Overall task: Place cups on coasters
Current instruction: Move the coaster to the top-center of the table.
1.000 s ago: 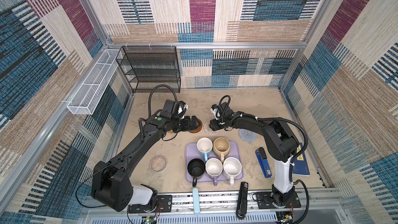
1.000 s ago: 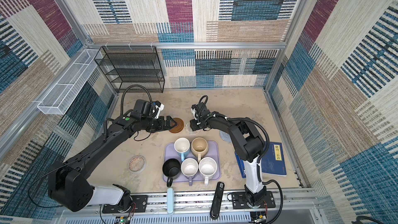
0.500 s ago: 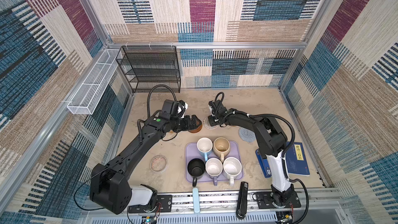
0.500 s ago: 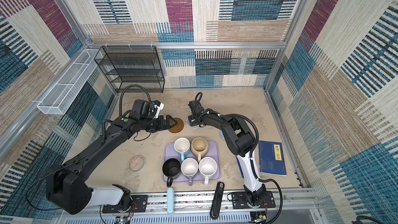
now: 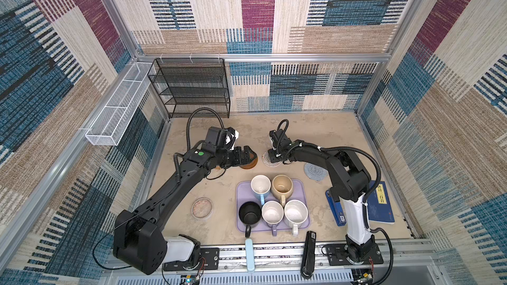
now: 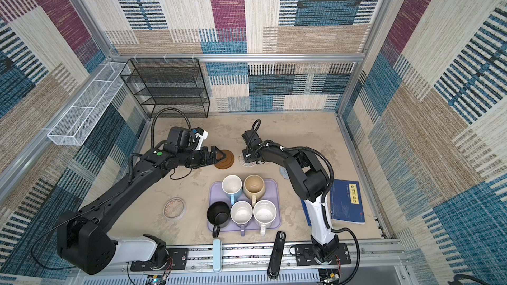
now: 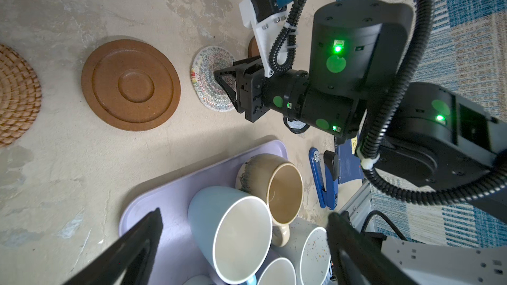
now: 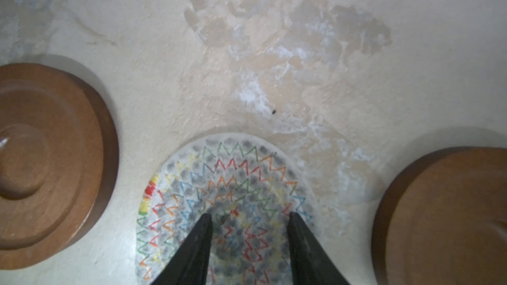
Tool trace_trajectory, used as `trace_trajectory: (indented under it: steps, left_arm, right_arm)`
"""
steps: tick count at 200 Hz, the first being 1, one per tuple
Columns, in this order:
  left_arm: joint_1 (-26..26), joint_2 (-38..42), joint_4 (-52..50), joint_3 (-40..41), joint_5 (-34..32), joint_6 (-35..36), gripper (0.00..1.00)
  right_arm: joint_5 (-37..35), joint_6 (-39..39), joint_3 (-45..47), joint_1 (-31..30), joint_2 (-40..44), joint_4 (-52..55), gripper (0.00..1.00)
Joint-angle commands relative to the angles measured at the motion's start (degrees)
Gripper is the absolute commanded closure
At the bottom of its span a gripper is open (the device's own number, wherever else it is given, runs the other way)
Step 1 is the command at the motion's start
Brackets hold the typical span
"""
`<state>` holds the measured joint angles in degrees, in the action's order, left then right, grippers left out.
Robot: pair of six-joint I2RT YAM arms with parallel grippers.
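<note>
All five cups stand upright and packed together on the lavender tray. None of them is on a coaster. The light blue mug and the beige-tan mug fill the tray's far row. The black mug, the lavender-handled mug and the speckled white mug fill its near row, handles pointing off the near edge.

The coasters lie on the tabletop beyond the tray's far edge. The ringed brown wooden coaster sits off the tray's far left corner. The whitish crocheted coaster, stitched with coloured zigzags, lies beyond the middle of the far edge. The blue-grey crocheted coaster is just past the far right corner. A second brown wooden coaster shows near the whitish one in the right wrist view. The woven rattan coaster lies farther out to the tray's left.

The left gripper hangs over the ringed wooden coaster, its jaws spread wide and empty. The right gripper is low over the whitish crocheted coaster, with its fingers parted and nothing clamped. Whether the tips touch the coaster cannot be told.

A pinkish round dish lies to the tray's left, and a blue stapler to its right.
</note>
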<state>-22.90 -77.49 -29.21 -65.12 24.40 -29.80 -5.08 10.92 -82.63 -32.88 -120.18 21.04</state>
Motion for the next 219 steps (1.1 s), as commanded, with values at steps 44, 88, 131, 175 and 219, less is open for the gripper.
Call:
trace_trajectory:
  steps: [44,88,131,175,219]
  left_arm:
    - [0.1,-0.2,1.1,-0.3,0.7,-0.6,0.04]
    - [0.1,0.1,1.2,-0.8,1.2,-0.9,0.03]
    - [0.1,1.5,2.2,-1.8,2.8,-1.4,0.01]
    - [-0.1,3.4,4.9,-1.7,5.4,-2.6,0.01]
    - [-2.9,0.5,5.8,-3.5,4.8,-3.5,0.01]
  right_arm:
    - [0.4,0.7,-2.7,-0.1,0.4,4.8,0.51]
    - [1.5,-0.2,-3.0,-0.1,4.9,1.8,0.38]
    - [3.7,0.0,0.2,-0.1,10.6,-2.1,0.04]
    - [-0.2,-0.8,4.0,0.1,16.8,-5.1,0.00]
    - [2.8,-1.0,6.8,3.8,19.0,-6.1,0.00]
